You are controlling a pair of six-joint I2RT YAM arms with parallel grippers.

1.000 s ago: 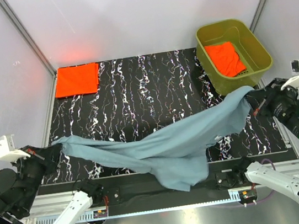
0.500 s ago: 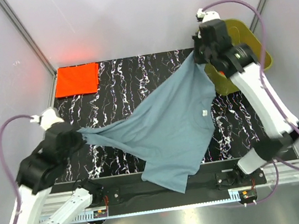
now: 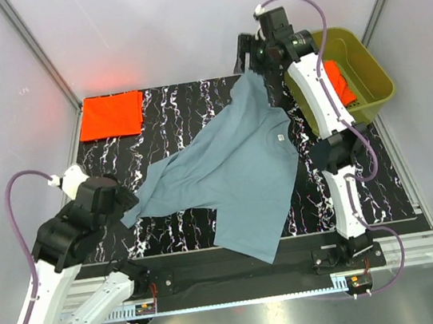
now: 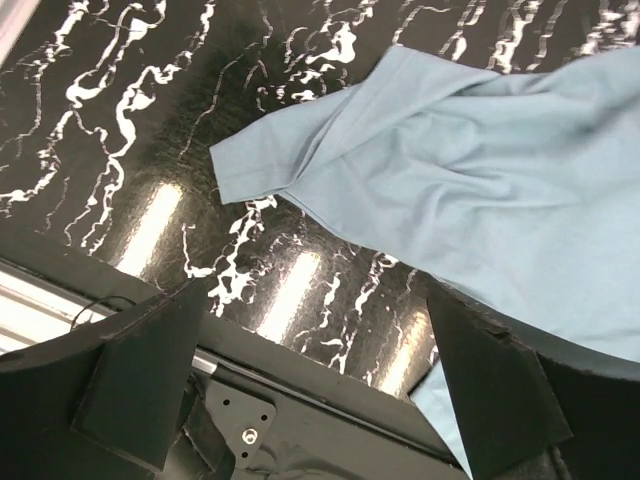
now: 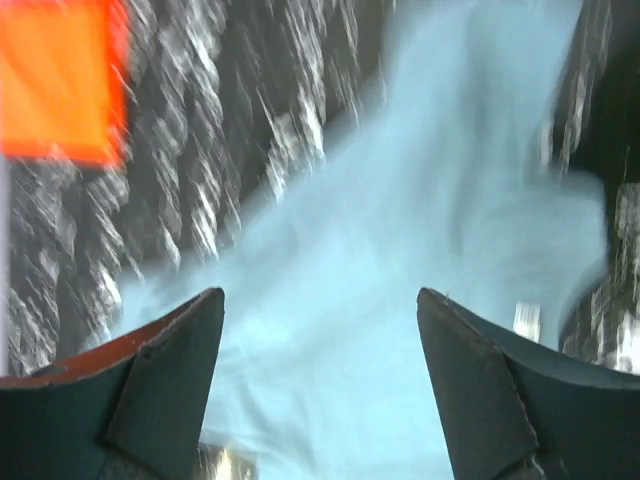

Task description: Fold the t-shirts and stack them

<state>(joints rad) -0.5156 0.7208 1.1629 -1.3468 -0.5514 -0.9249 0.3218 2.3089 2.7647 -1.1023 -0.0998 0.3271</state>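
The left gripper (image 4: 315, 300) is seen open and empty beside the hem of the blue shirt (image 4: 500, 200); the right gripper (image 5: 320, 295), also open, is held over its far end by the tub (image 3: 371, 76). The shirt is spread diagonally, wrinkled, a sleeve over the near edge of the counter (image 3: 177, 111), bare either side. The orange shirt (image 3: 341, 84) in the tub is shown only from above.
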